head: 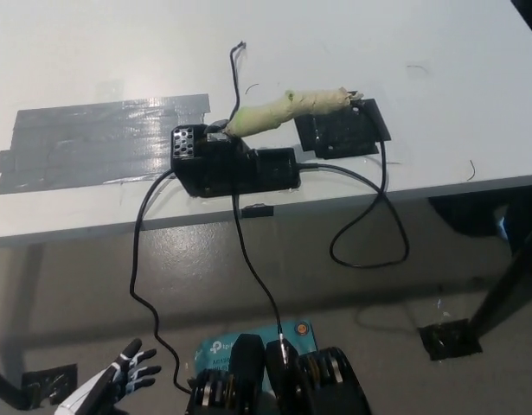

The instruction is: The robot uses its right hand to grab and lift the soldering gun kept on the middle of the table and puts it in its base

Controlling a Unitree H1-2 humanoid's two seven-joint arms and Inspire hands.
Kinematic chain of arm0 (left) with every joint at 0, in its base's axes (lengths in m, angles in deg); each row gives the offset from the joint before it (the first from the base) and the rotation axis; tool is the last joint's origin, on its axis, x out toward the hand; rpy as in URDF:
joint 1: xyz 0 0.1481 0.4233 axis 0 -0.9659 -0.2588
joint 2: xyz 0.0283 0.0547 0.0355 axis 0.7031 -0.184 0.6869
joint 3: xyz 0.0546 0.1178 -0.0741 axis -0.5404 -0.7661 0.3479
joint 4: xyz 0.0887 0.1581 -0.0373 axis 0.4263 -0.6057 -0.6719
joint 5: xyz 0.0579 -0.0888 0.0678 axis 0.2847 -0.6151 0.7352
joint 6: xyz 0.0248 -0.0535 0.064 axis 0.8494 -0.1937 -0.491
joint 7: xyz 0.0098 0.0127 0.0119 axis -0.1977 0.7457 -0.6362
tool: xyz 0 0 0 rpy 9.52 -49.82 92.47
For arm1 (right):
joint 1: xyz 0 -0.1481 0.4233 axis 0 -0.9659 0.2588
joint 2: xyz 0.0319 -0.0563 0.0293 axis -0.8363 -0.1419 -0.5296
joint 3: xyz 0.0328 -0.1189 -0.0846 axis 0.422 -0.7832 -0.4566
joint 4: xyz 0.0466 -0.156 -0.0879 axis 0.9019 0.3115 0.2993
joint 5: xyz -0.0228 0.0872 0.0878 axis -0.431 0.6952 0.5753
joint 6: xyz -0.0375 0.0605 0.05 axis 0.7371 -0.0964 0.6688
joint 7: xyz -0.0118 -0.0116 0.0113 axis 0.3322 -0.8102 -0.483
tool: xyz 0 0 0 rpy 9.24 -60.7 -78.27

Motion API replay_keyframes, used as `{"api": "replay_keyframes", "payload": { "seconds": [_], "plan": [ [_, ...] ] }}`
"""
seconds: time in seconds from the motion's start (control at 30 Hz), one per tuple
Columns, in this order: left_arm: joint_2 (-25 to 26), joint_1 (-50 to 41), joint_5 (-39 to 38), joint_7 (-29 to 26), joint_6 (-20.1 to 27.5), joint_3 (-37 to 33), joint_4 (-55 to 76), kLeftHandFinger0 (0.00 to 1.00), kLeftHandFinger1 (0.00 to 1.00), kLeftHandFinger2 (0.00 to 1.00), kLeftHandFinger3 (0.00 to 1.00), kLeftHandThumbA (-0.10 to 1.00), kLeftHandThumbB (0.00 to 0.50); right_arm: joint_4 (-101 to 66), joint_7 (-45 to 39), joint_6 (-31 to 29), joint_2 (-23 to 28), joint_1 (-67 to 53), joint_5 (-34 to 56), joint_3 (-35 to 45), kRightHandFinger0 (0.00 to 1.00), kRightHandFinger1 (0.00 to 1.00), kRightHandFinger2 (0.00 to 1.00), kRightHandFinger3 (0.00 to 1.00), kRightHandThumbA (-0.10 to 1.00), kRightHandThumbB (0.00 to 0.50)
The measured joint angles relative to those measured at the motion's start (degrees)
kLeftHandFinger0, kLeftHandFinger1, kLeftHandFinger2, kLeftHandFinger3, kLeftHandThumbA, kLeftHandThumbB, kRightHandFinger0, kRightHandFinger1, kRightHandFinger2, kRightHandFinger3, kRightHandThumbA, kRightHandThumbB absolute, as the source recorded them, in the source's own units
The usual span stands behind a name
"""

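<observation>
The soldering gun (287, 110), wrapped in yellowish-green tape, is seen resting tilted in its black base (235, 167) near the table's (439, 121) front edge, centre of the frame. A grey tape patch (101, 143) is stuck at left, a black pad (339, 134) just right of the gun. Cables (369, 233) hang off the edge. The white left hand (118, 380) is parked bottom left, fingers spread, nothing held. The right hand isn't visible.

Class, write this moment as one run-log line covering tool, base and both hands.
soldering gun: resting in base, tilted | right hand: out of view | left hand: open, idle lower left | cables: hanging off table edge
</observation>
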Motion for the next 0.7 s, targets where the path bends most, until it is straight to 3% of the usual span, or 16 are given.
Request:
{"api": "replay_keyframes", "payload": {
  "seconds": [0.1, 0.23, 0.27, 0.4, 0.43, 0.7],
  "plan": [
    [0.0, -0.1, 0.2, -0.1, -0.1, 0.4, 0.0, 0.9, 0.98, 1.0, 1.0, 1.0, 0.277, 1.0, -0.1, 0.9, -2.5, 1.4, 3.3, 2.3, 1.0, 1.0, 1.0, 1.0, 0.44, 0.21],
    [0.0, -0.1, 0.5, -0.1, -0.2, 0.9, 0.0, 0.84, 0.94, 1.0, 1.0, 1.0, 0.27, 1.5, -0.2, 2.6, -4.6, 3.5, 7.5, 5.0, 1.0, 1.0, 1.0, 1.0, 0.43, 0.224],
    [0.0, -0.1, 0.5, -0.1, -0.2, 1.2, 0.0, 0.84, 0.94, 1.0, 1.0, 1.0, 0.297, 1.6, -0.2, 3.2, -4.9, 4.1, 8.6, 5.8, 1.0, 1.0, 1.0, 1.0, 0.42, 0.231],
    [0.1, -0.3, 0.8, -0.1, -0.4, 2.4, 0.0, 0.86, 0.96, 1.0, 1.0, 1.0, 0.285, 1.9, -0.2, 5.3, -5.9, 5.7, 13.1, 8.2, 1.0, 1.0, 1.0, 1.0, 0.39, 0.244],
    [0.2, -0.3, 0.9, -0.1, -0.4, 2.8, 0.0, 0.84, 0.95, 1.0, 1.0, 1.0, 0.261, 2.0, -0.2, 5.9, -6.0, 5.8, 14.2, 8.7, 1.0, 1.0, 1.0, 1.0, 0.39, 0.262],
    [0.9, -0.8, 1.8, -1.2, -0.7, 4.5, 0.2, 0.83, 0.93, 1.0, 1.0, 1.0, 0.266, 1.9, -0.1, 10.2, -6.3, 5.9, 19.8, 9.4, 1.0, 1.0, 1.0, 1.0, 0.33, 0.236]
  ]
}}
